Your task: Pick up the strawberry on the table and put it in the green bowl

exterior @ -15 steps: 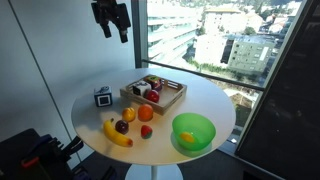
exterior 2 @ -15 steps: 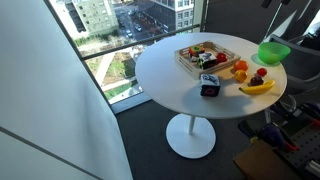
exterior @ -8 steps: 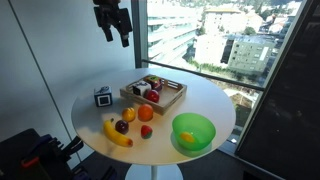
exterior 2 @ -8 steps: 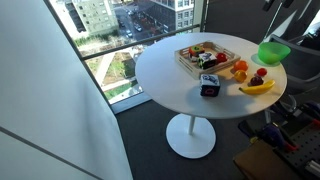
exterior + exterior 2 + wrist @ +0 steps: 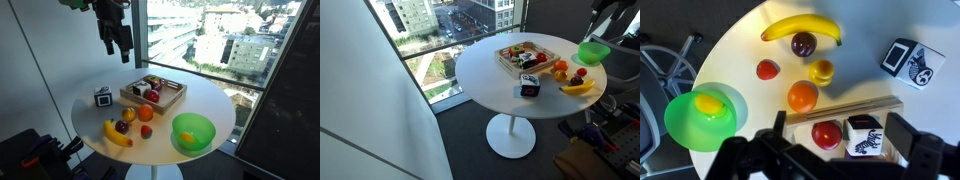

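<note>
The strawberry (image 5: 144,131) is a small red fruit on the round white table (image 5: 212,100), between the orange fruit (image 5: 146,113) and the green bowl (image 5: 193,131). In the wrist view the strawberry (image 5: 767,69) lies up and to the right of the green bowl (image 5: 685,130), which holds a small yellow piece (image 5: 708,103). My gripper (image 5: 116,38) hangs high above the far side of the table, open and empty. In the wrist view its fingers (image 5: 840,135) frame the wooden tray. The bowl also shows in an exterior view (image 5: 593,52).
A wooden tray (image 5: 153,94) holds a red apple-like fruit (image 5: 826,134) and a zebra-print cube (image 5: 864,136). A banana (image 5: 800,27), a dark plum (image 5: 803,43), a small yellow fruit (image 5: 821,70) and a black-and-white cube (image 5: 912,62) lie on the table. Windows stand behind it.
My gripper has come down a little over the far side of the table. The fruits, tray and bowl have not moved.
</note>
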Available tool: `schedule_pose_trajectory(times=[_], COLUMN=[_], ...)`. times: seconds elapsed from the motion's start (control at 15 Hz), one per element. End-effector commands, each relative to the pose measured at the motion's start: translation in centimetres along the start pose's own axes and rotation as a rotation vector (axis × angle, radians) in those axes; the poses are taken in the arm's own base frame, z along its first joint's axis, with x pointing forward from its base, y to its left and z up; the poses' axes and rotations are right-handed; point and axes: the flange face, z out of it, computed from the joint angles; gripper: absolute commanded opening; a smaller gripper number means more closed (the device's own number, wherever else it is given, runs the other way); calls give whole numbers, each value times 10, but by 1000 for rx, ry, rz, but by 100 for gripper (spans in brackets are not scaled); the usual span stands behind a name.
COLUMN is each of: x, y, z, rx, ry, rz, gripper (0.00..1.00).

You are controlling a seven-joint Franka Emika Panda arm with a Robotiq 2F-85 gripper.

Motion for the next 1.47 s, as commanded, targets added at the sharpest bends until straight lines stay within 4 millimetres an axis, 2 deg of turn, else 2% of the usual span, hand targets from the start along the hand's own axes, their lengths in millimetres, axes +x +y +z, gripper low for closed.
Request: schedule_pose_trajectory(times=[0.0,0.53,0.8,1.4], x=[-1,8,9,9], y=[19,55,62,58], z=[15,62,86,92], rx=[32,-1,3,-8], ry=[-20,17,16,-7], rz=[-17,-40,-46,-33], gripper=[100,100,100,100])
